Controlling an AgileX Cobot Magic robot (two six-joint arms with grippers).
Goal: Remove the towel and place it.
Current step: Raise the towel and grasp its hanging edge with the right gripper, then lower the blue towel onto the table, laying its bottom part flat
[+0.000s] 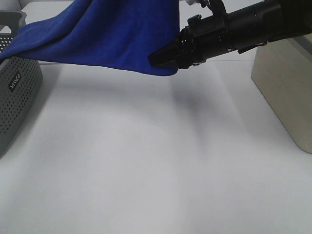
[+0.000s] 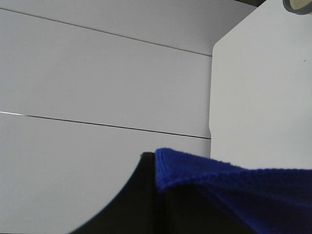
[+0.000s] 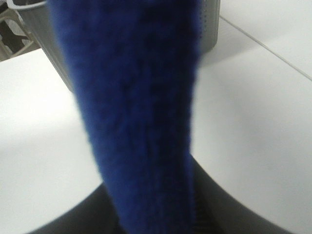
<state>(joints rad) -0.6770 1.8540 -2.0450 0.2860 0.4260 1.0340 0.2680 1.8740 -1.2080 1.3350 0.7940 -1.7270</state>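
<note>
The royal-blue towel [image 1: 107, 34] hangs above the table, stretched from over the grey basket on the left across to my right gripper [image 1: 163, 56]. That gripper comes in from the right and is closed on the towel's lower right edge. In the right wrist view the plush towel [image 3: 141, 112] fills the gap between the dark fingers of the right gripper [image 3: 156, 209]. My left gripper [image 2: 158, 192] is out of the high view. In its wrist view a folded edge of the towel [image 2: 253, 190] sits pinched against a black finger [image 2: 126, 204].
A perforated grey basket [image 1: 17, 83] stands at the left edge, partly under the towel. The same kind of grey basket [image 3: 44, 34] shows behind the cloth in the right wrist view. A beige box [image 1: 285, 83] stands at the right. The white table [image 1: 146, 161] spreads below.
</note>
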